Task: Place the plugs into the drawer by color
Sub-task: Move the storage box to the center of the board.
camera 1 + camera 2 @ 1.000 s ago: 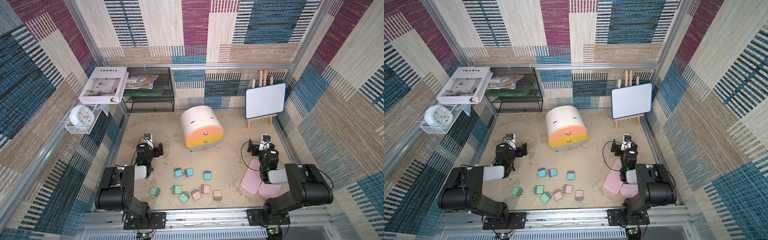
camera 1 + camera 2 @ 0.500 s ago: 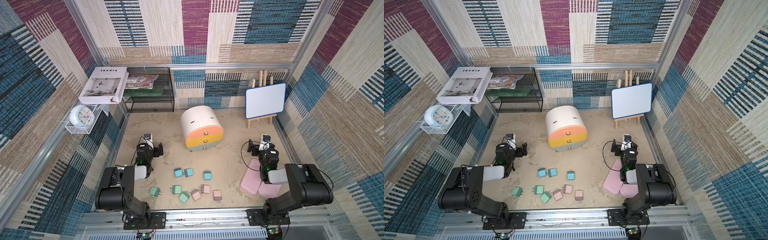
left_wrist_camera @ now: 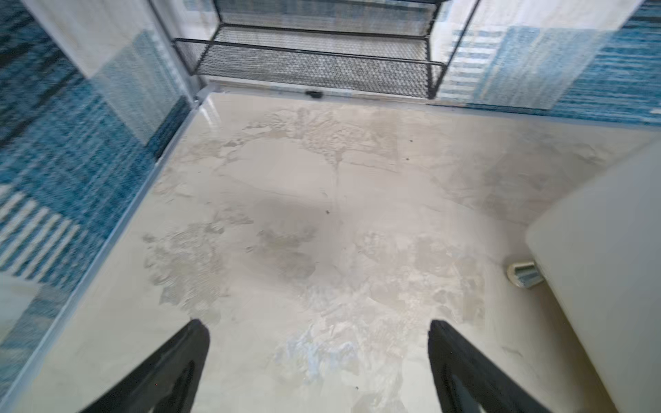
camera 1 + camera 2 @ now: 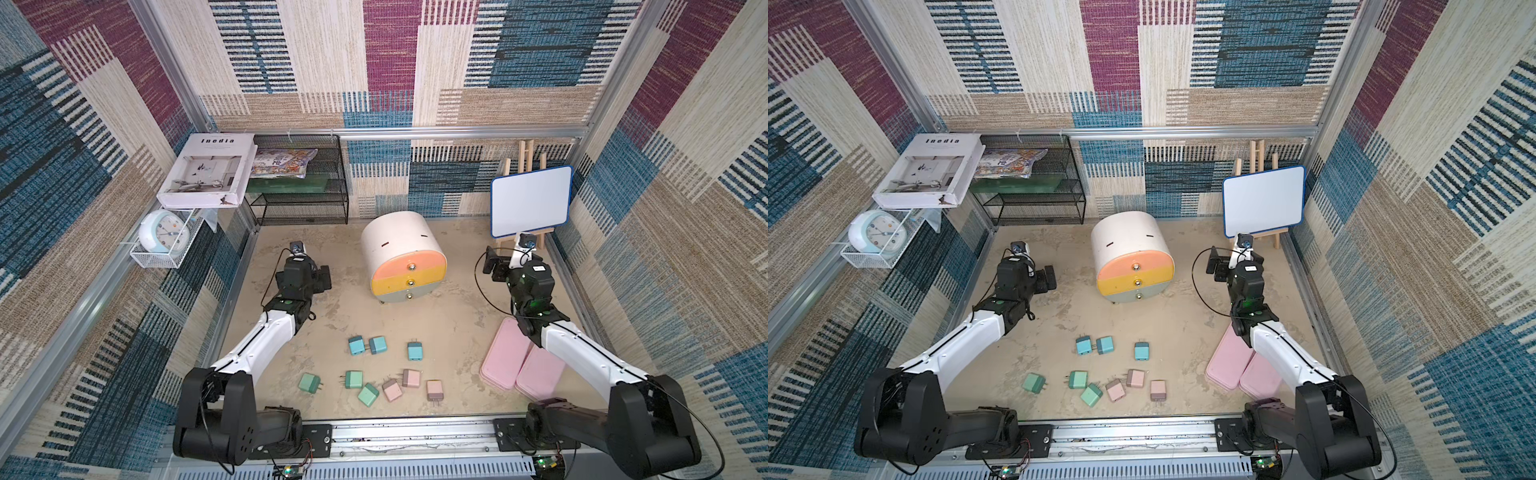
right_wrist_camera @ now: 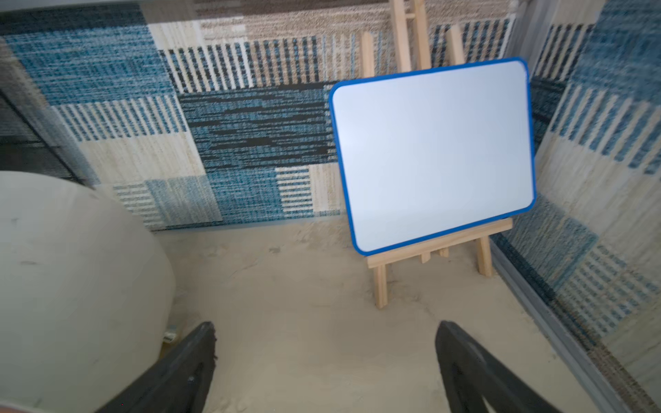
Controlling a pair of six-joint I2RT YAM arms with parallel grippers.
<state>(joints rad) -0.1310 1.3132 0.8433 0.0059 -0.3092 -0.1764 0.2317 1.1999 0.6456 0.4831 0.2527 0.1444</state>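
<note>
Both tools spread wide and empty; all nine plugs (image 4: 415, 351) lie unsorted on the surface (image 4: 453, 324).

The left tool (image 3: 318, 330) hangs at 9 o'clock of the cabinet (image 4: 395, 241), the right tool (image 5: 325, 334) at 3 o'clock, neither touching anything. All three drawers look shut. At the cabinet's 6 o'clock lie the blue plugs (image 4: 356, 345), with the green plugs (image 4: 353, 379) and pink plugs (image 4: 411, 377) beyond. A drawer probably needs opening first: pinch one knob (image 4: 411, 266) squarely, pull straight along the drawer's line, and steady the cabinet with the other tool.
</note>
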